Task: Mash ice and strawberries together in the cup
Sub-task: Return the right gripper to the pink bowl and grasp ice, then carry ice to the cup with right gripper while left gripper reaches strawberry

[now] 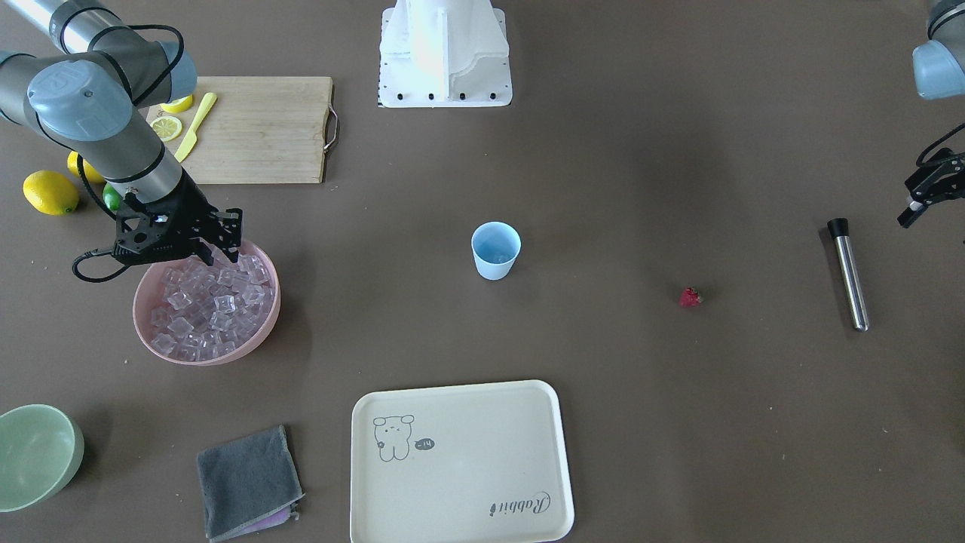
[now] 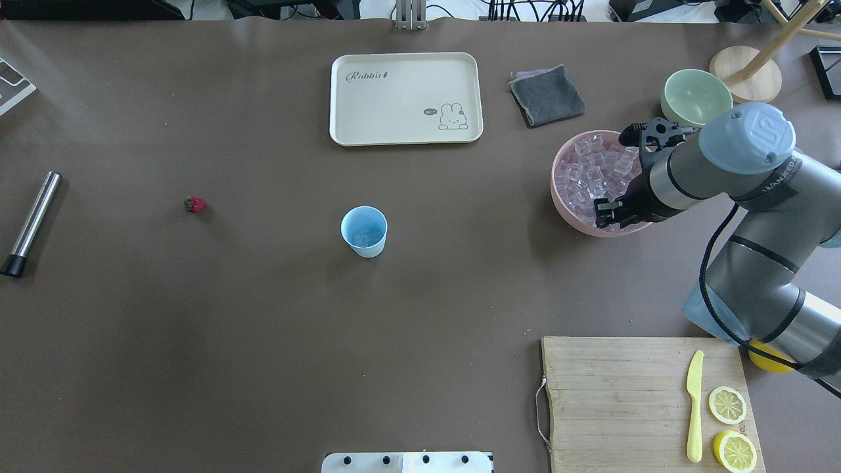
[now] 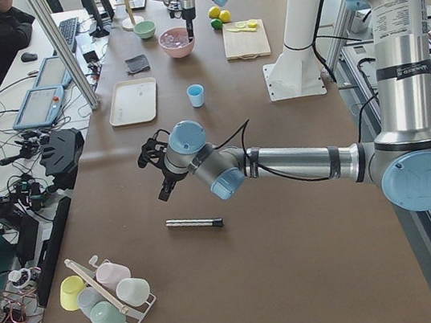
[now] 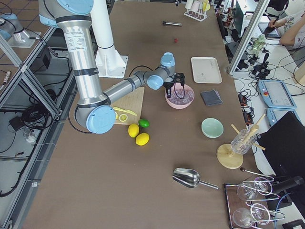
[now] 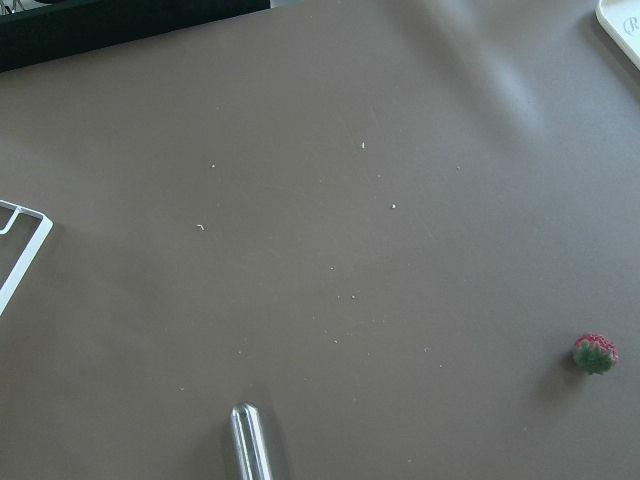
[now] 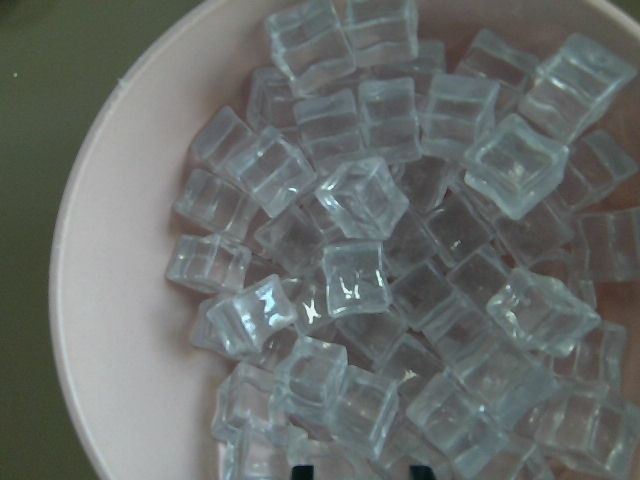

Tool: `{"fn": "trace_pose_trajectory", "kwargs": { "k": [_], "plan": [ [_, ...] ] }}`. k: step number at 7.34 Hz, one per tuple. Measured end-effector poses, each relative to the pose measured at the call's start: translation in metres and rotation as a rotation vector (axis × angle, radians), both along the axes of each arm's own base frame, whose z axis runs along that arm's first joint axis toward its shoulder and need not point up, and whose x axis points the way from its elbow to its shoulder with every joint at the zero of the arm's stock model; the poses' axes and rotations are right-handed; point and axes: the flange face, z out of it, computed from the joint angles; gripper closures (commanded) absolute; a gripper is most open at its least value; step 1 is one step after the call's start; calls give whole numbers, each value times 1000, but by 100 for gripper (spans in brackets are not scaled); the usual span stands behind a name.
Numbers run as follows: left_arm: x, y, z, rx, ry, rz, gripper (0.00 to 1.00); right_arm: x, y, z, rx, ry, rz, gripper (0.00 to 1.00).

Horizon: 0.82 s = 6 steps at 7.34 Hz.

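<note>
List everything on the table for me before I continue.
ice: many, clear, in pink bowl
pink bowl: one, pink, under right gripper
cup: one, light blue, table centre
strawberry: one, red, between cup and rod
rod: one, silver, near left gripper
tray: one, cream, operators' side
cloth: one, grey, beside tray
green bowl: one, pale green, near pink bowl
board: one, wood, holding knife, lemon slices
lemons: two, yellow, beside board
lime: one, green, by lemons
right gripper: partly open, closing, over ice
left gripper: state unclear

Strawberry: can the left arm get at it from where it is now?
Probably yes. The strawberry lies alone on bare table between the cup and the metal rod, and the left gripper hangs near that rod with nothing between.
</note>
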Motion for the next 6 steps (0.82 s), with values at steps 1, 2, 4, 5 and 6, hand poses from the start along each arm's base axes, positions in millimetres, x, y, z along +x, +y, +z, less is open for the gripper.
{"fn": "trace_pose_trajectory", "kwargs": {
  "k": [1,2,4,5,6],
  "plan": [
    [0,0,0,0,-1,-1,2,0,0,0,2,3,2,78],
    [0,-1,0,0,-2,-2,2,-1,0,0,4,4,3,84],
    [0,0,0,1,-2,-2,2,2,1,-9,16,-11,0,87],
    [0,0,-1,2,-1,-2,2,13,-1,-19,17,-31,1,87],
    [0,0,-1,0,1,-4,2,35,-10,-25,5,-60,8,87]
  ]
}}
